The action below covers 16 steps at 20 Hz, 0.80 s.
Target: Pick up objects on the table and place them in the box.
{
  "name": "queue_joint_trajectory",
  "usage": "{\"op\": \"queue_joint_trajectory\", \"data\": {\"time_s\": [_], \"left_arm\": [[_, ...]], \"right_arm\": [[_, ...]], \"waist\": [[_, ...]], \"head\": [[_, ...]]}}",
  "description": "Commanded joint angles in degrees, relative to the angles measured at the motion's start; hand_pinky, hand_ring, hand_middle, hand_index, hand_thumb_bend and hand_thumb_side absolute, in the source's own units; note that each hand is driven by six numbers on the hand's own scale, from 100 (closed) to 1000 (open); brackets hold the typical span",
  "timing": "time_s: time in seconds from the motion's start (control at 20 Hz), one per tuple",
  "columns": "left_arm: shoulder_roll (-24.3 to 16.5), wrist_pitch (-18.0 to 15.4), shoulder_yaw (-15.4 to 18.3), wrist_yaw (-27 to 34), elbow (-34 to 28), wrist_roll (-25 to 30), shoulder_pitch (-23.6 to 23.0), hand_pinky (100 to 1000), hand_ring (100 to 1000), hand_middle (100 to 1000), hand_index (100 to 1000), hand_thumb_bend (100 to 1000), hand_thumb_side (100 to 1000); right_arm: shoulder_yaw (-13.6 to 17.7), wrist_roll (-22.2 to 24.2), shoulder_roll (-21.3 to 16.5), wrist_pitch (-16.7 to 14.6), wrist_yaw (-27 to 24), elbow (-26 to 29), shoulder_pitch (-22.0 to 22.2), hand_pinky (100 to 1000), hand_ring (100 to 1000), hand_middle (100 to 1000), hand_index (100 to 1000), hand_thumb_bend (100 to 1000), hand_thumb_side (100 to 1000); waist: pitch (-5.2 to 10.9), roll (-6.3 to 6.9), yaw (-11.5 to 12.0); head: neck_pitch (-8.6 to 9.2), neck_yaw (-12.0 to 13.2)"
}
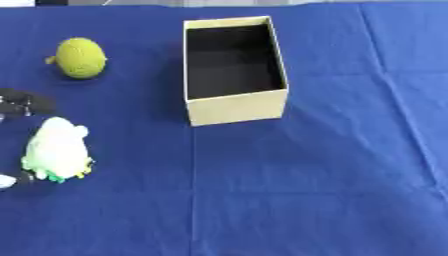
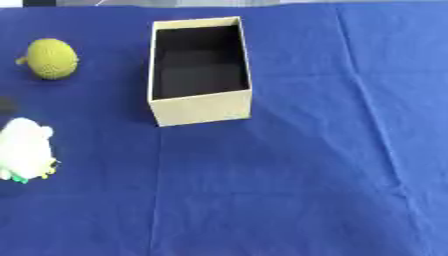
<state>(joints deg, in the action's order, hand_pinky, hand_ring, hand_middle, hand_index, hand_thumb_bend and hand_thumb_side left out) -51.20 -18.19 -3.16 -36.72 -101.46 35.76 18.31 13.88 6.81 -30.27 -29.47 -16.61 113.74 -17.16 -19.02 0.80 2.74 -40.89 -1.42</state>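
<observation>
The box (image 1: 234, 107) looks empty: nothing is placed yet. The white toy (image 1: 57, 149) and green toy (image 1: 80, 58) lie on the cloth (image 1: 332, 190), left of it. The left hand (image 1: 17, 102) flanks the white toy; fingers' state unclear

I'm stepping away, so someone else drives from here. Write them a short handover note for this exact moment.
Left hand: only dark parts show at the left edge by the white plush toy; whether it is open or shut can't be told.
Right hand: not in view.
Box: upright on the blue cloth, looks empty.
Green knitted toy: on the cloth, left of the box.
Done: nothing boxed.
Left: both toys into the box.
</observation>
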Motion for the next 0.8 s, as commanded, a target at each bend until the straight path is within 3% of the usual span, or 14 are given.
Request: {"op": "queue_joint_trajectory", "data": {"time_s": [0.05,0.45,0.6,0.8], "left_arm": [[-0.18,0.54,-0.40,-1.10,1.14,-1.18,1.62,977,973,936,975,481,282],[2.40,0.17,-3.11,-0.76,5.38,0.61,4.76,973,972,939,971,426,321],[2.85,0.07,-3.81,-1.06,7.21,2.16,5.36,964,965,925,963,394,278],[2.91,-0.20,-3.83,-1.77,7.52,4.07,5.56,894,885,836,904,354,247]], "right_arm": [[0.20,0.45,-0.47,0.18,-0.31,0.85,-0.49,882,788,536,777,100,541],[0.14,0.85,0.10,0.66,-0.65,0.85,-0.57,883,788,535,776,100,542],[0.21,0.92,0.26,0.77,-0.69,0.85,-0.47,884,789,535,776,100,541],[0.31,0.80,0.35,0.94,-0.63,0.85,-0.36,884,789,535,776,100,542]], "waist": [[0.99,0.13,-0.18],[0.89,0.16,-0.60],[0.86,0.09,-0.74],[0.82,0.07,-0.68]], "head": [[-0.17,0.37],[-0.14,0.82],[-0.19,0.89],[-0.30,0.94]]}}
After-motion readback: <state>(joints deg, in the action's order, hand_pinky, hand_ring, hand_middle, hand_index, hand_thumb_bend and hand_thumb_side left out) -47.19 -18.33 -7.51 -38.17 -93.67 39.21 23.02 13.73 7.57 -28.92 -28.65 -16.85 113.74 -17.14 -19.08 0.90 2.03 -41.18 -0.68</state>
